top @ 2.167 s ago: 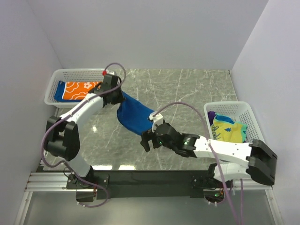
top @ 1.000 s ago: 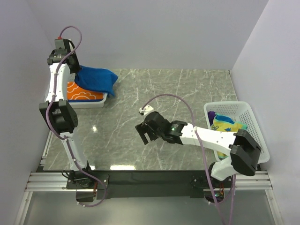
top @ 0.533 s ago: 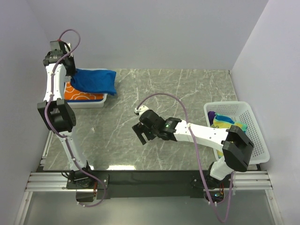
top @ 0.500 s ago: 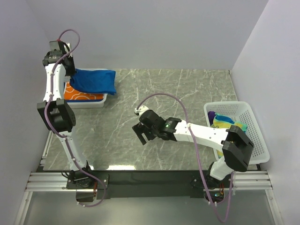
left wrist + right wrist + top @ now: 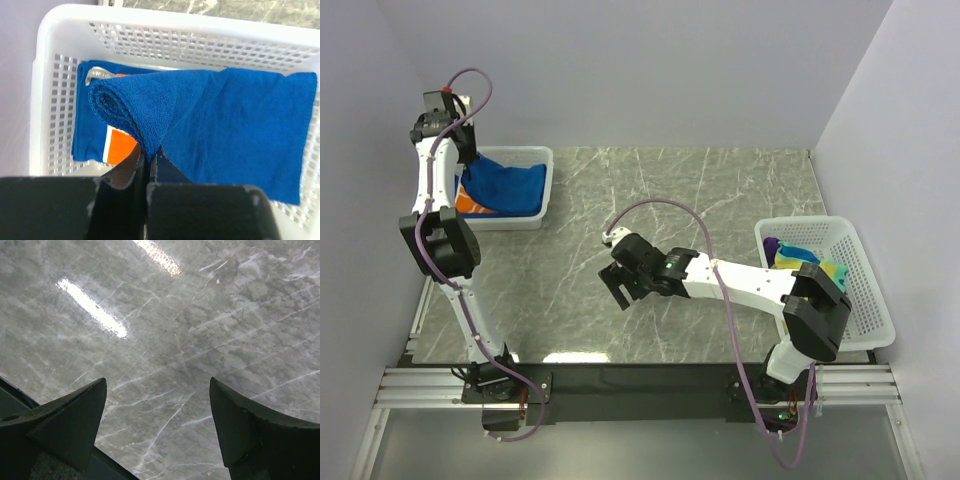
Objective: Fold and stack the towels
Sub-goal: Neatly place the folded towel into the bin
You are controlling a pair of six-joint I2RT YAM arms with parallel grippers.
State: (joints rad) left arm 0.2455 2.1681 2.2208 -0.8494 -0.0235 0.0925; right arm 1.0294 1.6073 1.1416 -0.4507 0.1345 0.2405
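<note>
The left claw is pinched shut on the blue towel. The towel lies just ahead of it, lengthwise in the left basket, atop the orange towel. The right claw gapes empty over the counter. The other towels sit in the right basket, nearer that arm. No writing is legible.

The middle and far side of the marble table lie open, between the left basket in the far corner and the right basket at the other edge. The right arm reaches low across the near middle, and the right gripper hangs over bare stone with its jaws spread wide, barring a straight pass there. The blue towel and the left gripper, pinched onto it, fill most of the left basket's mouth, with the side wall close by.
</note>
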